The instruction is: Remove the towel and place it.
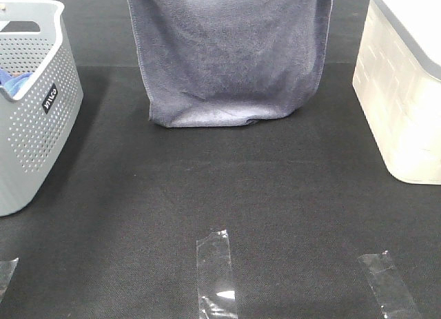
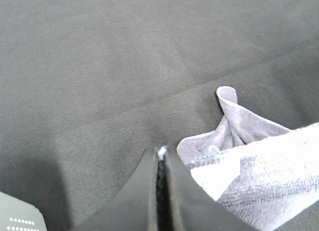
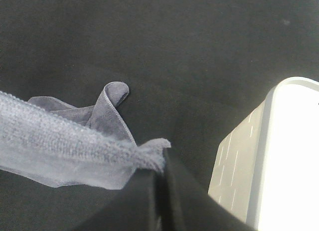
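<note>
The slate grey-purple towel [image 1: 227,54] hangs down from the top of the exterior high view, spread wide, its lower edge folding onto the black table. Neither gripper shows in that view; both are above its top edge. In the left wrist view my left gripper [image 2: 162,153] is shut, pinching one upper corner of the towel [image 2: 254,166]. My right gripper [image 3: 163,158], seen in the right wrist view, is likewise shut on the other upper corner of the towel [image 3: 75,151], which stretches away from its tips.
A grey perforated basket [image 1: 34,119] with a blue cloth [image 1: 12,81] inside stands at the left. A white bin [image 1: 403,91] stands at the right, also in the right wrist view [image 3: 269,156]. Clear tape strips [image 1: 217,274] lie on the black table near the front.
</note>
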